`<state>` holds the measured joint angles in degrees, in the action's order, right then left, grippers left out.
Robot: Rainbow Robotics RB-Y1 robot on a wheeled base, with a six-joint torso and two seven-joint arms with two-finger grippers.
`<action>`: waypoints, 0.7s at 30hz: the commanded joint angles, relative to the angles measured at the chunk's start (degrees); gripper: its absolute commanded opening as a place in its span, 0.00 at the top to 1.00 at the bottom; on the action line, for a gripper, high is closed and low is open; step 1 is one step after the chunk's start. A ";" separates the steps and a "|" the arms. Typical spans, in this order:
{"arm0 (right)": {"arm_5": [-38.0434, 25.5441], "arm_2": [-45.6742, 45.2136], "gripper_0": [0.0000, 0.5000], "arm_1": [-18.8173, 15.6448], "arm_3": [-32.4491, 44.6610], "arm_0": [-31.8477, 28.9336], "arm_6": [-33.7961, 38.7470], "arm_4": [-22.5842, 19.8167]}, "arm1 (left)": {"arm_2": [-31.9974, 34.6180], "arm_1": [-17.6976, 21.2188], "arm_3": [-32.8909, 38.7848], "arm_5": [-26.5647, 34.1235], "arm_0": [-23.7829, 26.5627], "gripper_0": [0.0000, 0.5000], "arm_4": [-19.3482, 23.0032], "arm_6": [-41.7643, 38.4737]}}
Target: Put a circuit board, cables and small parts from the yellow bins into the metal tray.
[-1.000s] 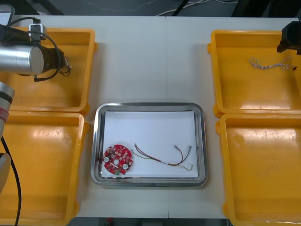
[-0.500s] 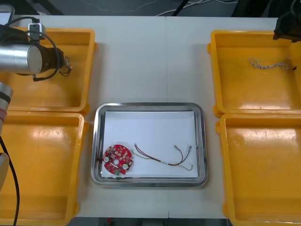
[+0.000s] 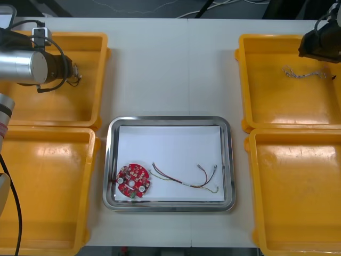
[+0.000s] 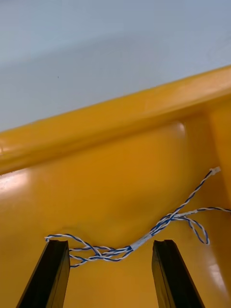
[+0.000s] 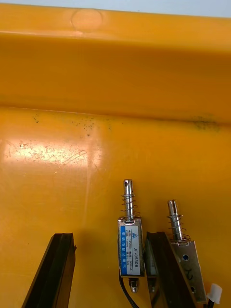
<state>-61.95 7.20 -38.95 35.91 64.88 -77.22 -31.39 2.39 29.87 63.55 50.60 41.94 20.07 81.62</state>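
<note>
Glossy plastic bins, shiny metal tray

A metal tray, silver rim and white inside, holds a red circuit board and a red and yellow cable. Yellow bins flank the tray; one to its right holds a twisted blue and white cable.
</note>
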 commanded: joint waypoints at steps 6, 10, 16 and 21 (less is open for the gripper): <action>2.54 0.71 0.01 3.79 -3.57 2.88 -1.09 0.19 | 1.21 0.63 2.11 0.37 -0.72 0.23 -0.82 7.15; 2.80 0.71 0.01 5.02 -4.62 2.79 -1.17 0.19 | 1.21 0.10 2.11 0.46 -0.64 0.23 -1.35 7.15; 2.98 0.71 0.01 5.82 -4.80 2.18 -1.17 0.19 | 1.21 -0.78 2.11 0.37 -0.64 0.23 -2.22 7.15; 4.56 0.71 0.01 5.99 -4.80 0.86 -1.61 0.10 | 1.21 -1.31 2.11 0.37 -0.72 0.24 -2.66 7.15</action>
<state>-58.81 7.20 -33.50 30.49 64.86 -77.23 -31.39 2.39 29.55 63.56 50.67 41.94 18.39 81.82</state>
